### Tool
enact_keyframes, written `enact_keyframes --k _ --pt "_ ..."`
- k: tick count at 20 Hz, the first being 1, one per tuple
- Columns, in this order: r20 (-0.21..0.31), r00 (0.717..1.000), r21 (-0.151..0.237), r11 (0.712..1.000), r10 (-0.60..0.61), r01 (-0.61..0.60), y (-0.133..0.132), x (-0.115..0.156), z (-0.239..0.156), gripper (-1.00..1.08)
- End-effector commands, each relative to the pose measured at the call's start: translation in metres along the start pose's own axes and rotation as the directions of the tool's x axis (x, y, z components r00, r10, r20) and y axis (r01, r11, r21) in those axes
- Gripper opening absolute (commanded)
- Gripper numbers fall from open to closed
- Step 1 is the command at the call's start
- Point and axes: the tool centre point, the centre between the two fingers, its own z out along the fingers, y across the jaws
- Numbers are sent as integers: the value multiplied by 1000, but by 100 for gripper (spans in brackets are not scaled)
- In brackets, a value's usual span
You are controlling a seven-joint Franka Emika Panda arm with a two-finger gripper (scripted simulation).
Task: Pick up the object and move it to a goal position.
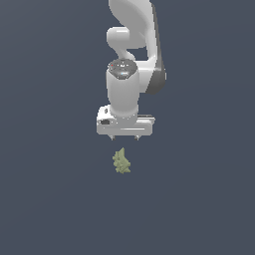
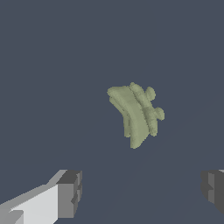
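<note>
The gripper (image 1: 124,138) hung with its fingers (image 2: 70,194) spread wide and holding nothing, the olive object (image 1: 121,162) lying on the dark counter (image 1: 50,199) just beyond their tips

The object (image 1: 121,162) looks matt and lumpy, olive-green, with a rough, knobbly surface. The hand (image 1: 124,137) above it has a smooth white shell with a soft gloss, like plastic; its fingertips (image 2: 70,192) look dull grey.
</note>
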Motion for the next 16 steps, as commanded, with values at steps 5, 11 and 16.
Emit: enact_keyframes --k 5,11,16 --pt "-10 1000 -6 1000 -17 17 -3 4 -5 100" --pt "-32 998 -19 999 -47 47 -9 11 -18 100" --pt "-28 998 -18 998 -55 55 -8 11 -15 100"
